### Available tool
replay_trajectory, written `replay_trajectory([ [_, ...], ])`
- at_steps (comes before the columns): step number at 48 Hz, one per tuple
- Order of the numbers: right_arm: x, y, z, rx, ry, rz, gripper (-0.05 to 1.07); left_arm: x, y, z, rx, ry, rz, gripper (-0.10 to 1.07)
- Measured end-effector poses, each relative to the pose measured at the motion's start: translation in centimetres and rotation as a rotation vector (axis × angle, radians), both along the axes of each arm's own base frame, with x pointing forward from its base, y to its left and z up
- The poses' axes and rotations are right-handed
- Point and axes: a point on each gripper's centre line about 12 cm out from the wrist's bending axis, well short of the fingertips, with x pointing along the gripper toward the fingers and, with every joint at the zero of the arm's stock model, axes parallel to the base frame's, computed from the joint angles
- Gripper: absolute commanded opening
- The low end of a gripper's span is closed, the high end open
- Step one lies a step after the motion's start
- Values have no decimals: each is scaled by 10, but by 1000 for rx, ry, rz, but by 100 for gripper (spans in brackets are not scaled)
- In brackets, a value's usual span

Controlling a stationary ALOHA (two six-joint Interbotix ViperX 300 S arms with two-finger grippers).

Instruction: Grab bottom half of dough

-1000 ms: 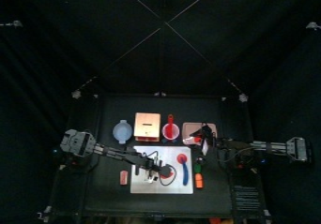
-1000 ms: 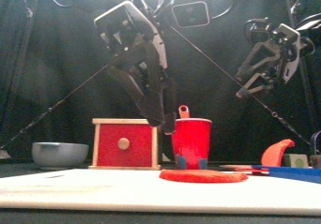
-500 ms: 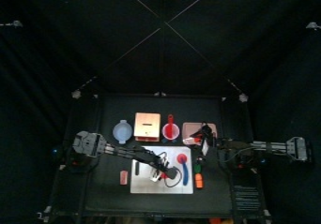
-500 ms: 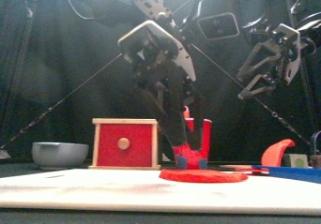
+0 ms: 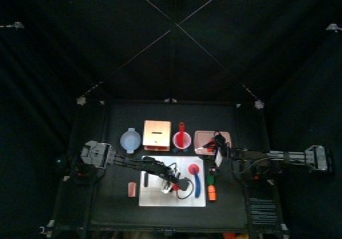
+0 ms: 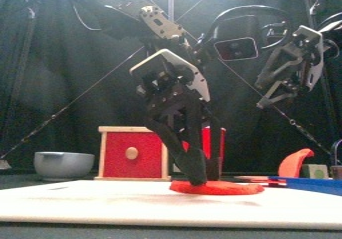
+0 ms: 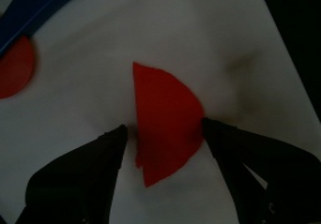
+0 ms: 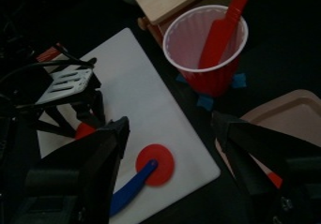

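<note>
Front view: white board (image 6: 94,205), black curtains.

Your left gripper (image 7: 168,143) straddled the bottom half of dough (image 7: 166,120) on the board (image 7: 100,125), pizza cutter's red wheel well apart; box (image 6: 134,153) and bowl (image 6: 63,164) sat behind, bowl farthest left

Two red things lie on one white board (image 5: 151,195): one half-moon dough piece (image 7: 166,120) and one smaller round pizza cutter wheel. One red cup (image 8: 208,48), one red box (image 6: 134,153), one grey bowl (image 6: 63,164), two grippers.
</note>
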Motion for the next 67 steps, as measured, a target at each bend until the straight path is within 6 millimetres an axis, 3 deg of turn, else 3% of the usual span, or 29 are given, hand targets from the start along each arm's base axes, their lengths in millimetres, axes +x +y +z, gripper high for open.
replay_trajectory([
  [14, 0, 0, -1, 2, 1, 1, 100, -3, -3, -10, 3, -13, 3, 96],
  [54, 0, 1, 0, 10, -2, 0, 100, -7, -3, -12, -8, -9, 21, 95],
  [67, 0, 1, 0, 15, -4, -4, 100, -8, -3, -12, -10, -4, 23, 89],
])
